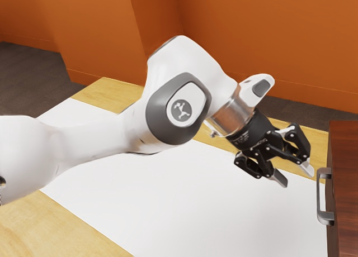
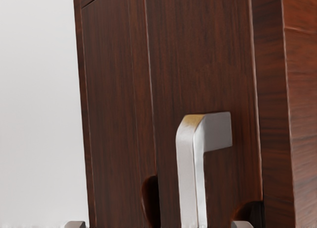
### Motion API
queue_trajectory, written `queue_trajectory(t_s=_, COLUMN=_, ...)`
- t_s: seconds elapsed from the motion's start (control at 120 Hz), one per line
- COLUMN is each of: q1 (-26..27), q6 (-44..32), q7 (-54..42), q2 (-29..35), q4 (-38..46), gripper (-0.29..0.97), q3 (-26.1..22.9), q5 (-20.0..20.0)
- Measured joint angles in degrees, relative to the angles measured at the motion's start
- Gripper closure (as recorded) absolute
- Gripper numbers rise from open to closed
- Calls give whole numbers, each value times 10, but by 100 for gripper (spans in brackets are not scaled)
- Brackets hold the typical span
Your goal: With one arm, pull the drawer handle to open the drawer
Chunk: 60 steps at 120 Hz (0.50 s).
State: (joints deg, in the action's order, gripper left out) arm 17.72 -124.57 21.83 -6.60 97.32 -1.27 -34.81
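Free gap separates jaws from handle [image 1: 323, 196].

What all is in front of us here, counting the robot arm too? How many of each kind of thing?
Robot arm: 1
Dark wooden drawer cabinet: 1
Metal handle: 1
White mat: 1
Wooden table: 1
Total: 5
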Motion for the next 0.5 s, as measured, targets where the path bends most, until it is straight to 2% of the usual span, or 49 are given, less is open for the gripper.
queue_trajectory(t_s=0.5, q1=7, q6=-23, q7=-2, q2=-16, q4=5, gripper=41, q3=-6, q5=-6)
